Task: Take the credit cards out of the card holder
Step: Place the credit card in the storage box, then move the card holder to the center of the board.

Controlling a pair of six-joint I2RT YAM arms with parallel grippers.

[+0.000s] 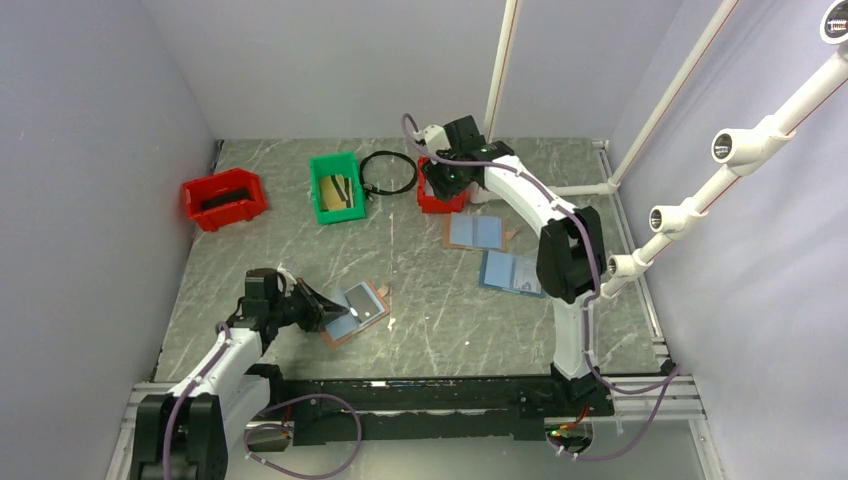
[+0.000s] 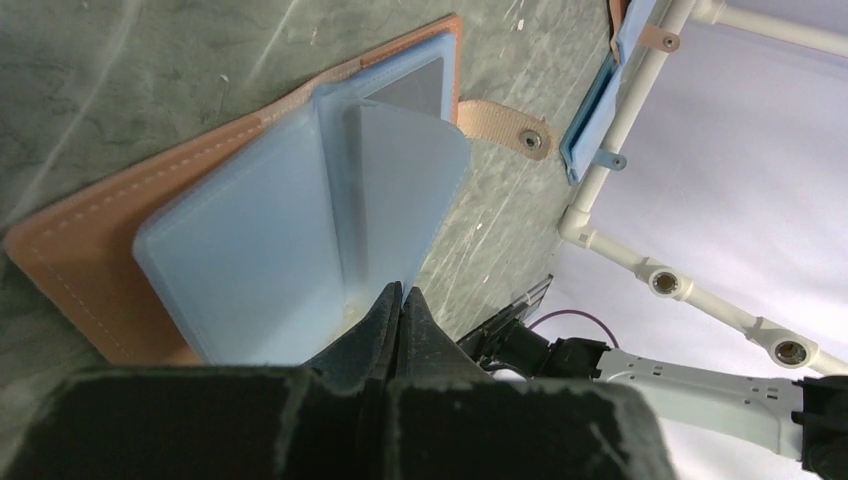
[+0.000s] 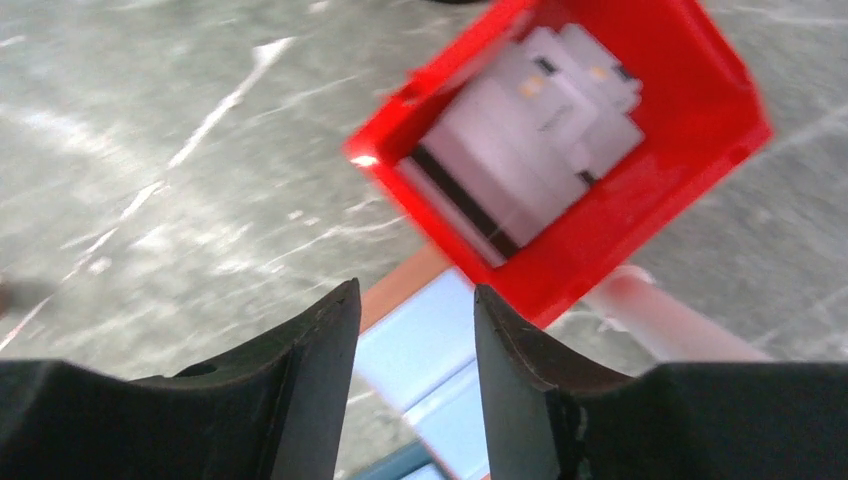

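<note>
Reddish-brown card holder (image 1: 355, 312) at seven o'clock is held open, its blue page (image 2: 400, 190) pinched by the left fingers (image 2: 372, 325). Right fingers (image 3: 320, 340) are spread, empty, over the red bin (image 3: 700, 70); a grey card (image 2: 410, 88) should be fetched next.

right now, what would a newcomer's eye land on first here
The red bin at the far side stands out first, with pale cards stacked inside it and the right tool open over it. Next comes the open holder at the near left, its brown cover lying flat. One pale blue page stands up where the shut left tool meets its edge.
</note>
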